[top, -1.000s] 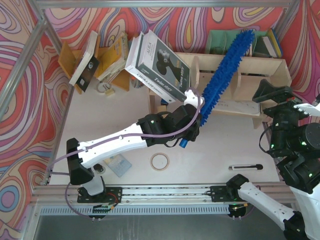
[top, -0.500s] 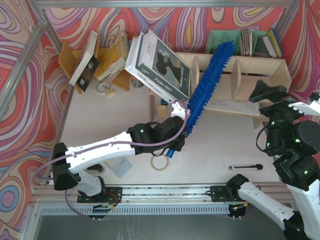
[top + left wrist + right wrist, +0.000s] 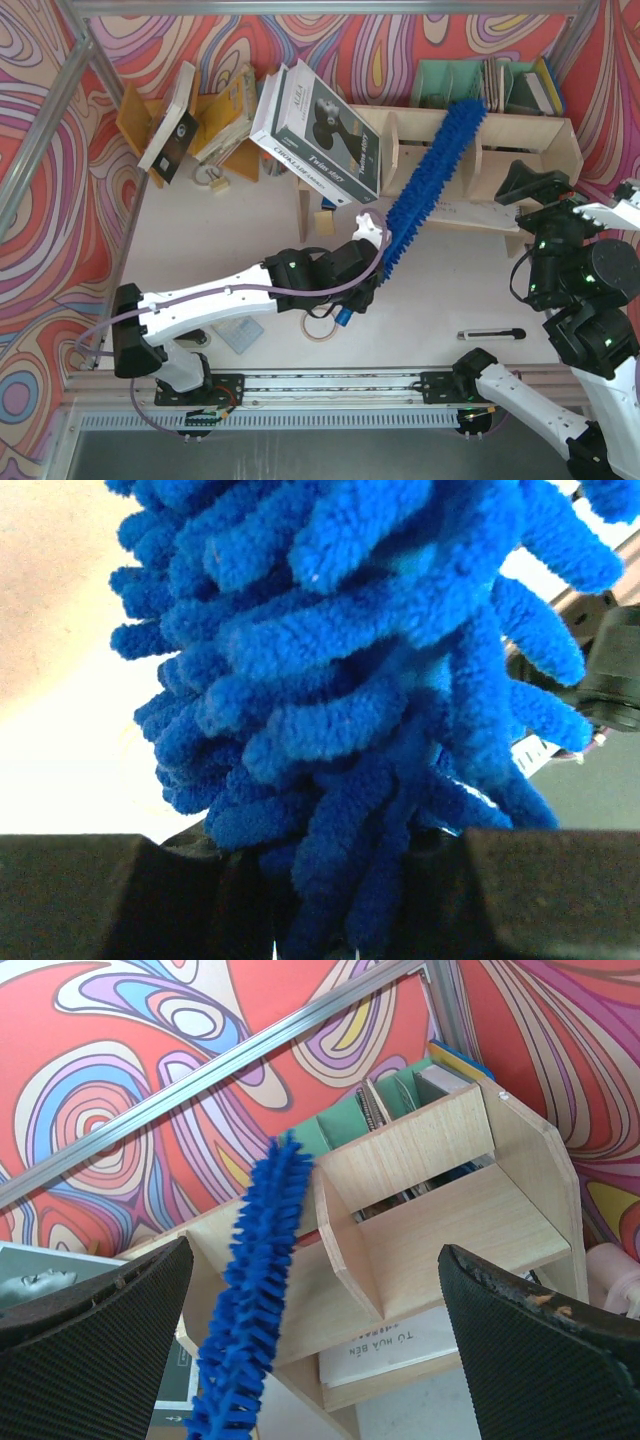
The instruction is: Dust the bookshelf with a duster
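Mid-job: left gripper (image 3: 372, 262) clamped tight on the slim handle of the fluffy bright-blue microfibre duster (image 3: 432, 178), its head lying diagonally over the pale plywood bookshelf (image 3: 545, 135), middle bays. The right gripper (image 3: 538, 184) gapes empty nearby. Right bays and lower shelf probably remain.

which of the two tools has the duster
The left tool, shut on the blue duster, whose fluffy head reaches over the plywood bookshelf. The right tool is wide open and empty.

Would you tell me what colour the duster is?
The duster is bright blue, shown best in the left wrist view.
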